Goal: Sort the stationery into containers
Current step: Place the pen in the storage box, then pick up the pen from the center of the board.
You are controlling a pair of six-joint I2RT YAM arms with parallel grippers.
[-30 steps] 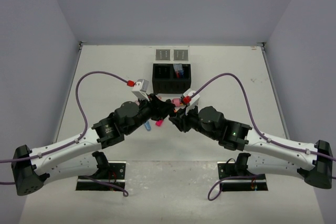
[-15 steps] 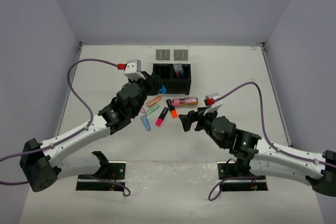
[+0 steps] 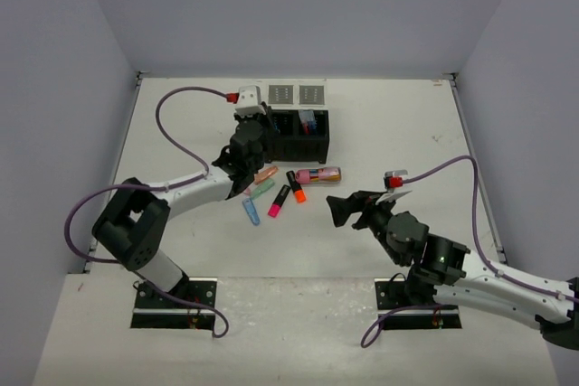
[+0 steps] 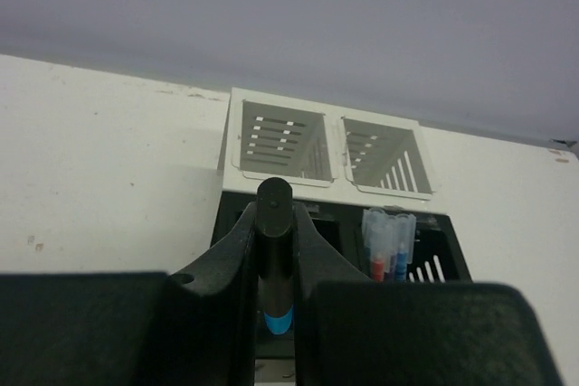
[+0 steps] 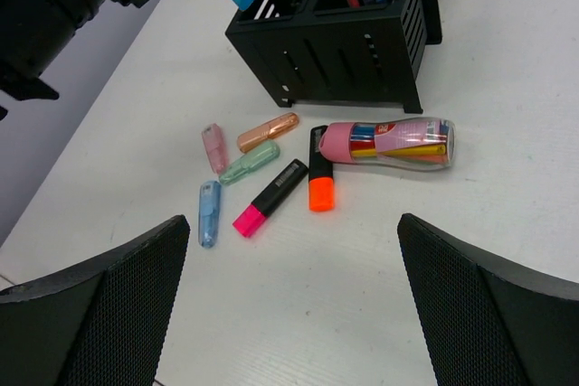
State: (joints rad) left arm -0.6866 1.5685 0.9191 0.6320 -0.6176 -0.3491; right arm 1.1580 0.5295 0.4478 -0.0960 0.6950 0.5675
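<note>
no text, brand, number or sign can be read anywhere. the clear plastic tube with a pink cap (image 5: 348,144), lying on the white counter (image 5: 507,250) just in front of the black slotted two-compartment box (image 5: 344,51), carries a pale label (image 5: 400,136) whose print is too blurred to make out.

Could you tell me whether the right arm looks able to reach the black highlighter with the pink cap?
Probably yes: the right gripper stands open, facing the black highlighter with the pink cap across bare white table. The black-and-orange highlighter close beside it might crowd a finger.
</note>
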